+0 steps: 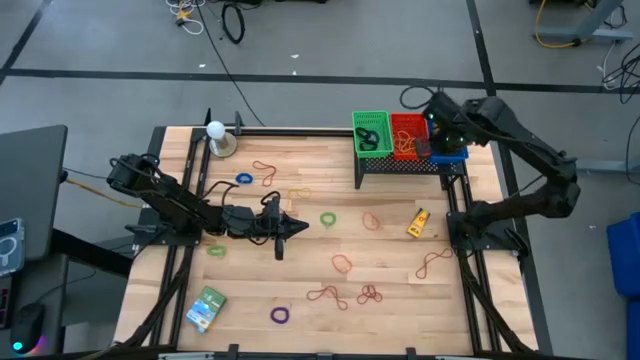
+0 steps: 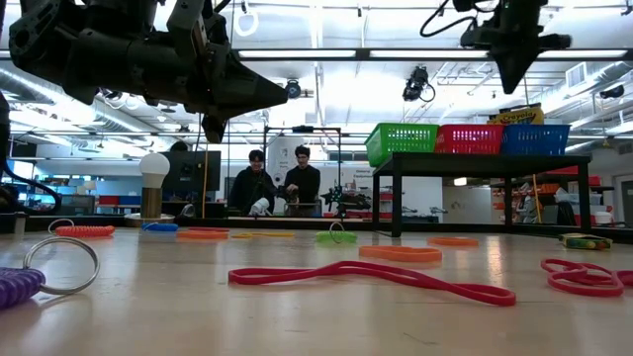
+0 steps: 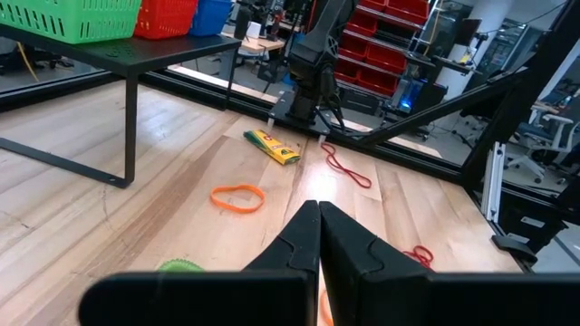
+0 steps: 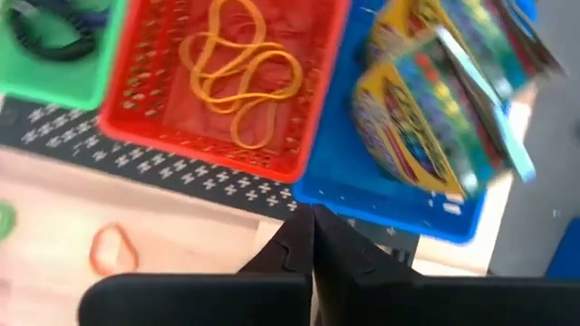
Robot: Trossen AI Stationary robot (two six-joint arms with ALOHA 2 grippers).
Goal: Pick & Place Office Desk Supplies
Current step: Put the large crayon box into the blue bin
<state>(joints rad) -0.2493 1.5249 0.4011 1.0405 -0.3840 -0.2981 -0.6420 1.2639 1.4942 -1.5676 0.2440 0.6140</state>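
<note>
My left gripper [image 1: 291, 229] is shut and empty, hovering above the middle of the table; in its wrist view its tips [image 3: 317, 215] point toward an orange band [image 3: 237, 197] and the small yellow crayon box [image 3: 274, 147]. My right gripper [image 1: 438, 140] is shut and empty, above the red basket [image 4: 222, 86] and the blue basket [image 4: 426, 136]. The red one holds orange bands, the blue one colourful packets. Loose bands lie flat on the wood: red [image 1: 342, 263], orange [image 1: 372, 220], a green ring [image 1: 328, 218], a blue ring [image 1: 244, 179], a purple ring [image 1: 280, 315]. A green-blue packet [image 1: 206, 308] lies near the front left.
Green [image 1: 371, 133], red and blue baskets stand side by side on a black shelf [image 1: 400, 168] at the far right. A white ball on a round metal base [image 1: 217, 137] stands at the far left. People stand in the room beyond the table [image 2: 277, 183].
</note>
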